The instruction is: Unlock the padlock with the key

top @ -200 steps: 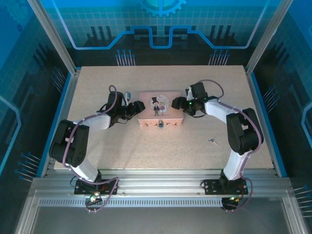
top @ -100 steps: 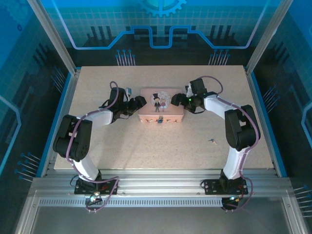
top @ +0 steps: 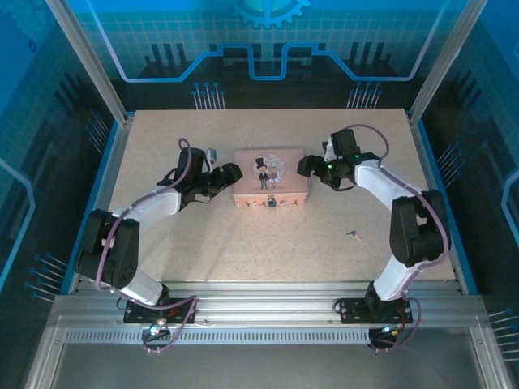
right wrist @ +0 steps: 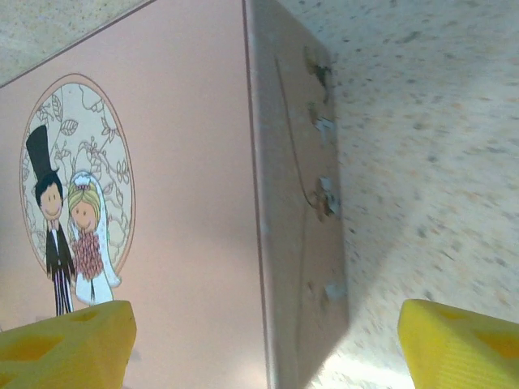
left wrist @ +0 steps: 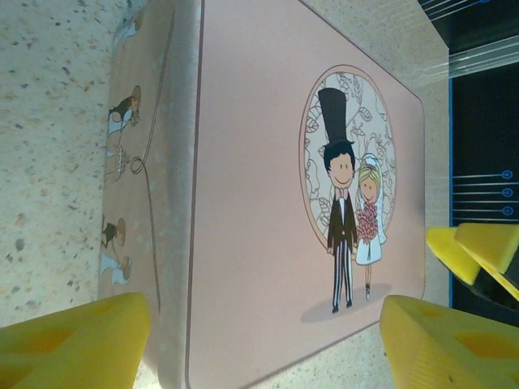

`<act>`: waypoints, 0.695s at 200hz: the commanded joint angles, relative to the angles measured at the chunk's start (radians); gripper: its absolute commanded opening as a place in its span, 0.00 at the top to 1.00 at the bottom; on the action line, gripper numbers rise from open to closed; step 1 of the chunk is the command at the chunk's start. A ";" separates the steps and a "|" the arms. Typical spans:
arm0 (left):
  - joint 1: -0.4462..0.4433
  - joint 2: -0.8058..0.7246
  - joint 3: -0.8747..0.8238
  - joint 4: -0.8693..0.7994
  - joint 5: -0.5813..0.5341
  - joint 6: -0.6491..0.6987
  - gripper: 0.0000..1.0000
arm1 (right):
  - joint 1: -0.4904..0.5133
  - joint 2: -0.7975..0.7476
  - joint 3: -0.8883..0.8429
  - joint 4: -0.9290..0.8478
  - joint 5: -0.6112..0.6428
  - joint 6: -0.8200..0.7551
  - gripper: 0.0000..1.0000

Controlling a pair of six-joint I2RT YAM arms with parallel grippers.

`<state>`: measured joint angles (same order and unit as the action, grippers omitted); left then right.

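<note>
Left gripper [top: 233, 173], right gripper [top: 302, 167]: jaws apart, flanking tin [top: 269, 182]. Risk: a squeeze could skid the tin and padlock [top: 272, 203]; the flat key [top: 353, 235] toward the table's [top: 203, 243] right edge may slip when pinched.

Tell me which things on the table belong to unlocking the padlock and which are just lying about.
For the job:
padlock, at the front edge of the tin
key, loose on the table, right side

Just lying about:
the tin itself, which only carries the padlock
</note>
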<state>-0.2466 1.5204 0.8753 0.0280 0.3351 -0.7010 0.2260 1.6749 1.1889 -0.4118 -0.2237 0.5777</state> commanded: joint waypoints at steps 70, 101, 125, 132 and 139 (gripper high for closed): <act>-0.164 -0.327 -0.177 -0.172 -0.098 0.059 0.24 | -0.124 -0.393 -0.225 -0.408 0.300 -0.076 0.25; -0.333 -0.360 -0.248 -0.051 -0.149 0.018 0.24 | -0.178 -0.397 -0.286 -0.440 0.288 -0.071 0.34; -0.452 -0.318 -0.255 0.035 -0.186 -0.001 0.24 | -0.205 -0.358 -0.334 -0.423 0.243 -0.064 0.41; -0.480 -0.295 -0.249 0.054 -0.189 -0.003 0.24 | -0.206 -0.343 -0.343 -0.419 0.240 -0.061 0.42; -0.506 -0.268 -0.239 0.065 -0.187 -0.002 0.24 | -0.208 -0.325 -0.351 -0.411 0.234 -0.059 0.43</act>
<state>-0.6804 1.1942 0.6262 -0.0154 0.1936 -0.6827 0.0326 1.3048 0.8738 -0.8009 0.0437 0.5117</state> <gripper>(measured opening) 0.760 0.582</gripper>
